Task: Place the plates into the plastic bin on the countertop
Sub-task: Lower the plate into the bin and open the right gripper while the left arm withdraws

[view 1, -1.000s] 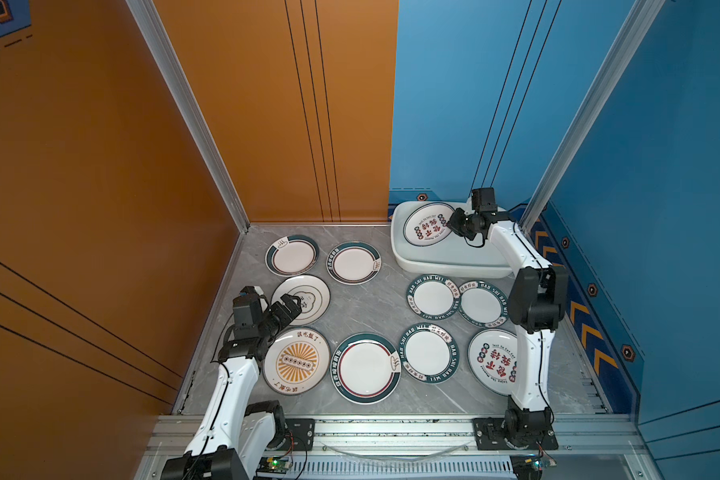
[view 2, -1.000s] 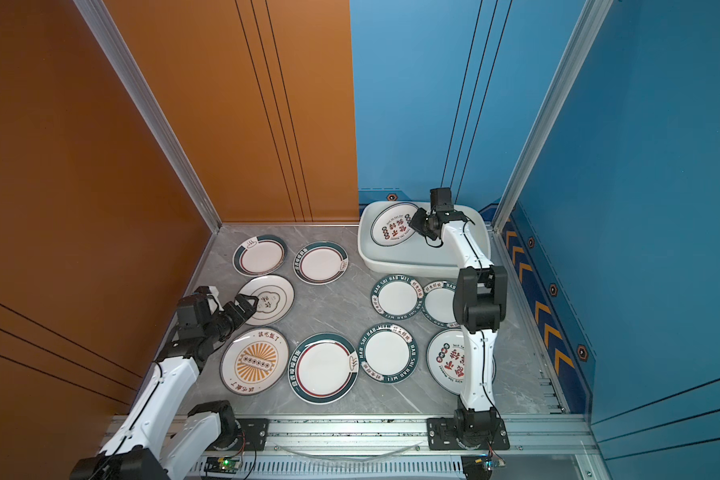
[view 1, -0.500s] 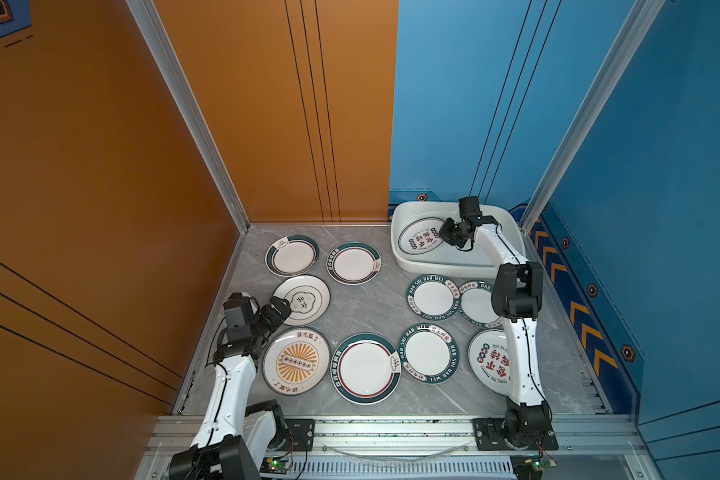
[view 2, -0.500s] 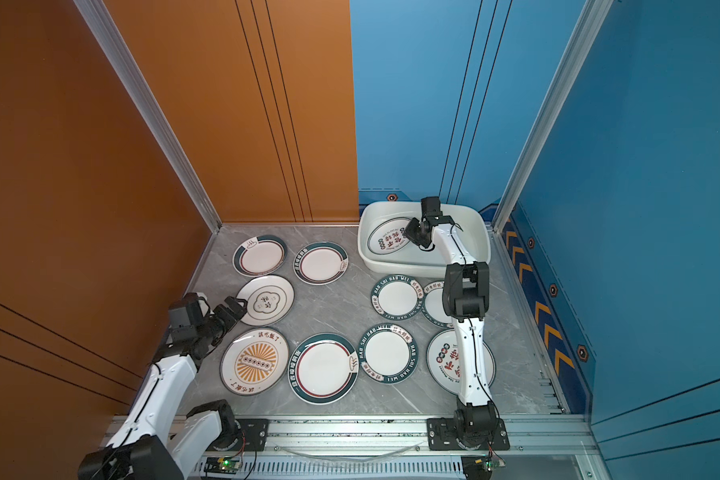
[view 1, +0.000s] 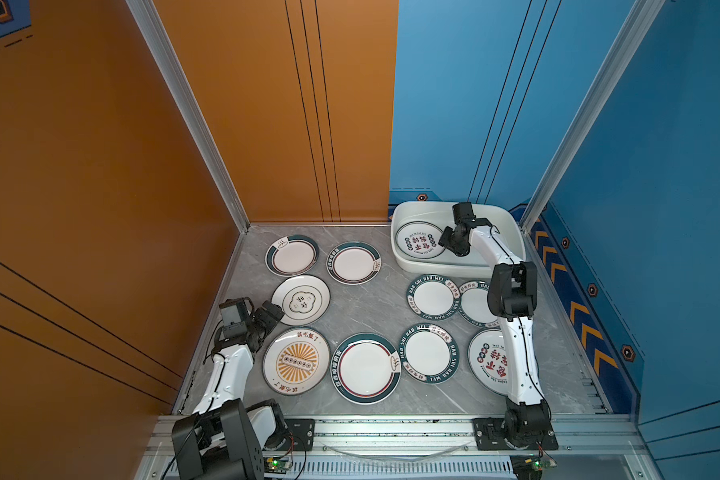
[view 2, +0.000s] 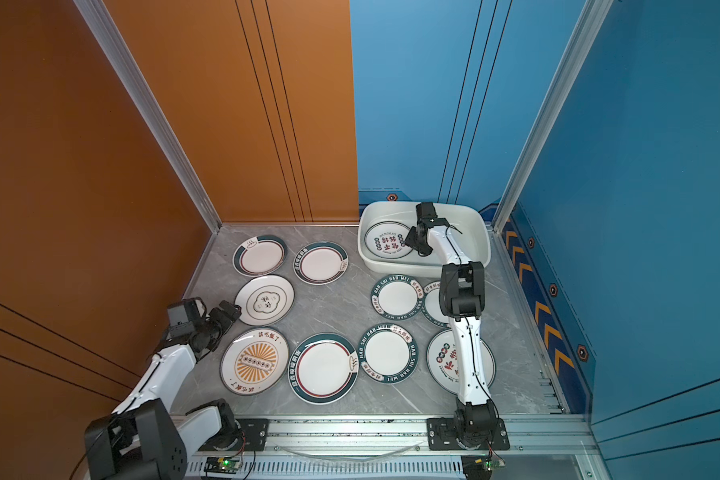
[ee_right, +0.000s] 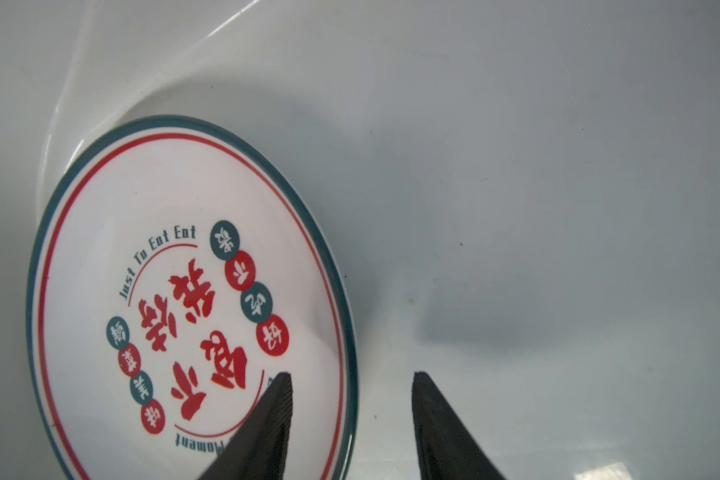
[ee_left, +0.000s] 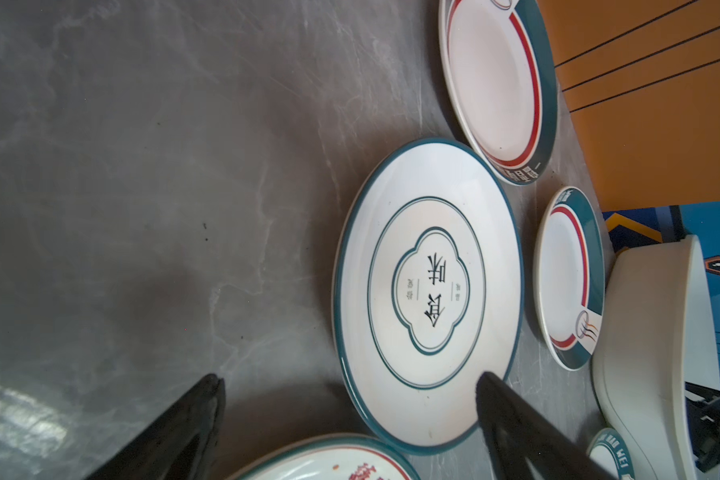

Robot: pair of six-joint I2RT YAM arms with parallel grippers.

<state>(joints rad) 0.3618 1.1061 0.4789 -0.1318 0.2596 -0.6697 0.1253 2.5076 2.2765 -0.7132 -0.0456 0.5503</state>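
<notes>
Left arm [view 1: 227, 376] and right arm [view 1: 521, 357] are the same build: glossy white tube links, chunky black joint housings [view 1: 512, 291], and a thin black cable [view 1: 503, 246] running along the white shell. Each stands on a flat black base plate [view 1: 485, 434] with small silver screws, and a black boxy camera housing [view 1: 231, 313] sits at the wrist. Fingers [ee_right: 262, 428] are matte black tapering wedges with fine ribbed inner faces, on both arms.

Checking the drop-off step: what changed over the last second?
The right gripper lowered the red-lettered plate from a tilt above the bin onto its floor, and opened, letting go. The left gripper stayed open beside the cloud-emblem plate; the other plates on the countertop did not move.
</notes>
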